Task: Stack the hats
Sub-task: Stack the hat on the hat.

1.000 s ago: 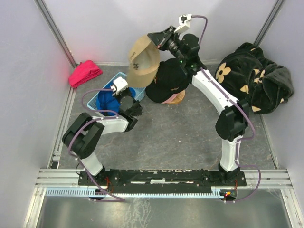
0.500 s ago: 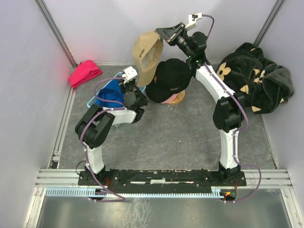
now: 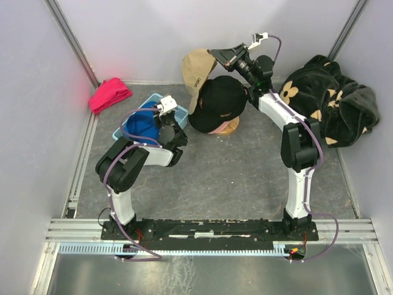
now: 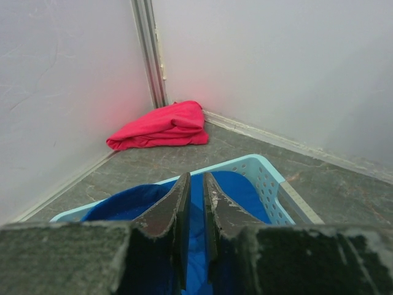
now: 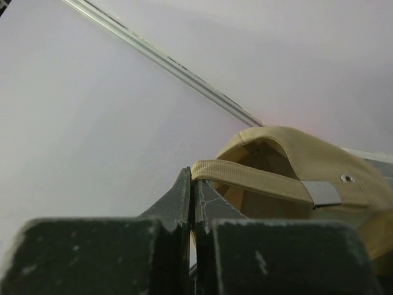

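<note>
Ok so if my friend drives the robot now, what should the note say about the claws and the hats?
Right claw: shut on the back strap of the tan hat, held up in the air next to the black hat.
Left claw: barely open, empty, over the blue hat in the basket.
Done: black hat sits on the pink hat.
Left to do: put tan on black, then add the blue one.

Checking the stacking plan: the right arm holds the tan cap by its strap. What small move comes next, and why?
Probably swing the tan cap toward the black cap and lower it on top: the right jaws are shut on its strap, and it hangs at the black cap's left edge, not over it.
</note>
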`<state>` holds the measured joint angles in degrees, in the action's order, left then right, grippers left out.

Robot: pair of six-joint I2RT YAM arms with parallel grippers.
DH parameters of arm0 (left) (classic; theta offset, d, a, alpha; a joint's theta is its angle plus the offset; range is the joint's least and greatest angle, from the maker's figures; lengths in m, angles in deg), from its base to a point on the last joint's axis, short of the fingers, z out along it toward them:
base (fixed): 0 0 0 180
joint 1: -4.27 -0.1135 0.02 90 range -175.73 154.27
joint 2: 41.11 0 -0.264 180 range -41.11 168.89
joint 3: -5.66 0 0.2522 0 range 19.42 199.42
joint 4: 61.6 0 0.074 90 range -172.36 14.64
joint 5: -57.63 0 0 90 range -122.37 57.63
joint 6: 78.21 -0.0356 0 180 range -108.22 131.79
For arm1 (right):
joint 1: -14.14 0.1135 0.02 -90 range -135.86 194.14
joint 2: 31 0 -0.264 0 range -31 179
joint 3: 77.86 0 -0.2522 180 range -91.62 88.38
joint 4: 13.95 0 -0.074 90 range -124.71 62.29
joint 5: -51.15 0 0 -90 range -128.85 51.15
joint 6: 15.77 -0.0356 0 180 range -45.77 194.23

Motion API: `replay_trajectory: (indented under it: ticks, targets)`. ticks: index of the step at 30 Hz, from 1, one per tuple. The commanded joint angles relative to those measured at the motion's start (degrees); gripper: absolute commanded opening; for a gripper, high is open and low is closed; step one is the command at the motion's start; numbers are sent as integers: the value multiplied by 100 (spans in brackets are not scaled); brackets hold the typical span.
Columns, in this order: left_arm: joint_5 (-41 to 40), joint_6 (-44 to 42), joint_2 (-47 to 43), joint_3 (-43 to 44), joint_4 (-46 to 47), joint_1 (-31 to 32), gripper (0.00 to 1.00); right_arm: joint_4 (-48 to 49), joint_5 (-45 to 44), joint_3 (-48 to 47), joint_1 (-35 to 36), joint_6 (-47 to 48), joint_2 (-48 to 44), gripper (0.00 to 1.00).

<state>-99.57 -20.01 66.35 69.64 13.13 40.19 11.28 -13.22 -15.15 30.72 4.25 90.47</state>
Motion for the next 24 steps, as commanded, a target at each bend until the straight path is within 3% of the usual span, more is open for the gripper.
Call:
replay_trajectory:
  ticks: [1,5,14,20,24]
  targets:
    - [119,440,-346,-16,873,35,21,1111,122,522,-141,-393,-678,2]
    - [96,725,-427,32,520,48,30,1686,122,1126,-258,-787,-856,2]
    - [291,2017,-727,365,-1412,29,43,2190,377,1516,-269,-1132,-1078,2]
    - [951,2944,-882,610,-2818,11,49,2466,512,1691,-269,-1372,-1139,2]
    - [1998,3629,-1181,195,-2978,-156,56,2640,579,1808,-269,-1515,-1174,2]
